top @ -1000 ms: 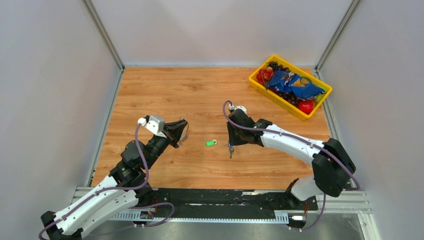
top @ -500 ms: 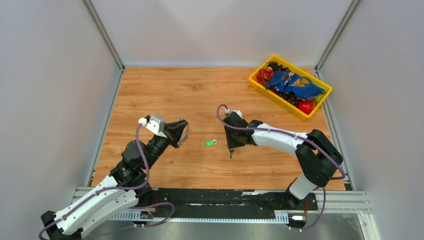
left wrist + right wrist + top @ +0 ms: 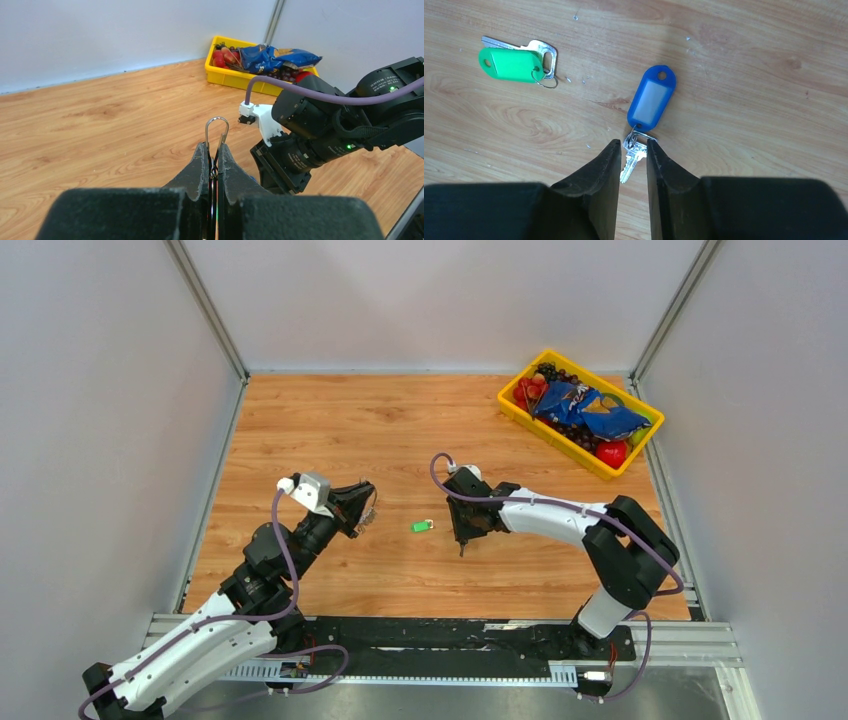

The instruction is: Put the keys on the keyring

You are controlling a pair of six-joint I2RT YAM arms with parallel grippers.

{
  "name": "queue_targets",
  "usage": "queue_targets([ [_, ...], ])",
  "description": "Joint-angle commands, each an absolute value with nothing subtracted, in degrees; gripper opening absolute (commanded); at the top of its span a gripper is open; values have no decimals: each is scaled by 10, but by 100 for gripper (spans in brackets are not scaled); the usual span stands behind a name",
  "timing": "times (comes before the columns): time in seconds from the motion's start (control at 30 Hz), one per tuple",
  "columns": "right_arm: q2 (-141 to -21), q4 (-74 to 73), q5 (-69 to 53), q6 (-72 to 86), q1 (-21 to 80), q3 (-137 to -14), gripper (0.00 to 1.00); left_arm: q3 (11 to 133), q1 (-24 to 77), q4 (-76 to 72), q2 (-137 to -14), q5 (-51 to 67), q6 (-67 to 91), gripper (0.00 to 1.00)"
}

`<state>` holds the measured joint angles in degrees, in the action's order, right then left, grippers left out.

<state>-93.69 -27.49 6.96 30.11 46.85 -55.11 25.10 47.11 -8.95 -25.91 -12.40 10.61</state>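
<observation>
A key with a blue tag (image 3: 651,98) lies flat on the wooden table. Its metal blade (image 3: 630,162) sits in the gap between the fingers of my right gripper (image 3: 632,142), which is open and narrow, pointing down at the table. A key with a green tag (image 3: 511,64) lies to the left of it, seen from above as a green spot (image 3: 423,527). My left gripper (image 3: 214,146) is shut on the keyring (image 3: 217,127), whose wire loop sticks out past the fingertips. That gripper hovers left of the keys (image 3: 362,502).
A yellow bin (image 3: 512,405) with snack bags and fruit stands at the back right corner. The right arm's wrist (image 3: 320,130) fills the space just beyond the keyring in the left wrist view. Grey walls enclose the table on three sides.
My right gripper has shifted slightly left and lower over the blue-tagged key, and its jaws have narrowed. The left arm and keyring have not moved.
</observation>
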Motion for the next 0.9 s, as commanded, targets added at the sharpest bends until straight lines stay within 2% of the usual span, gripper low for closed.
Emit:
queue_targets([
  [0.0,-942,-255,77,318,472,-552,27,251,470,-110,-254,-121,111,0],
  [0.33,-951,-255,89,319,474,-555,20,250,470,-109,-251,-117,110,0],
  [0.57,-951,-255,100,316,474,-554,0,250,470,-107,-249,-115,109,0],
  [0.73,-932,-256,108,307,476,-551,0,249,470,-107,-247,-112,110,0],
  [0.87,-868,-255,88,287,479,-549,0,251,470,-107,-247,-106,111,0],
])
